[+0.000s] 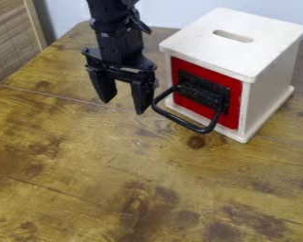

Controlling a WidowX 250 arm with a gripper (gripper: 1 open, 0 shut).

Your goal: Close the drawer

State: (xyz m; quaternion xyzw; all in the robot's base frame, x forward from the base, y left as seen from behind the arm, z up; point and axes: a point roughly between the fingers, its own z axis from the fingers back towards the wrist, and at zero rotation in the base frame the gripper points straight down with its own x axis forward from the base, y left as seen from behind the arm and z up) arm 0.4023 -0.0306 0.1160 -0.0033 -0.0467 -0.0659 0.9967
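black fingers (124, 106) hang spread wide beside big black loop handle (184, 122), nothing between them! red drawer front (230, 117) sits in pale wooden box (249, 45), looks nearly or fully shut, can't tell which. step in hand, by my read: square up to front, push straight in, low and steady, keep clear of loop so it doesn't snag. count: one drawer front, one handle, one box, two fingers, one bench (84, 189).
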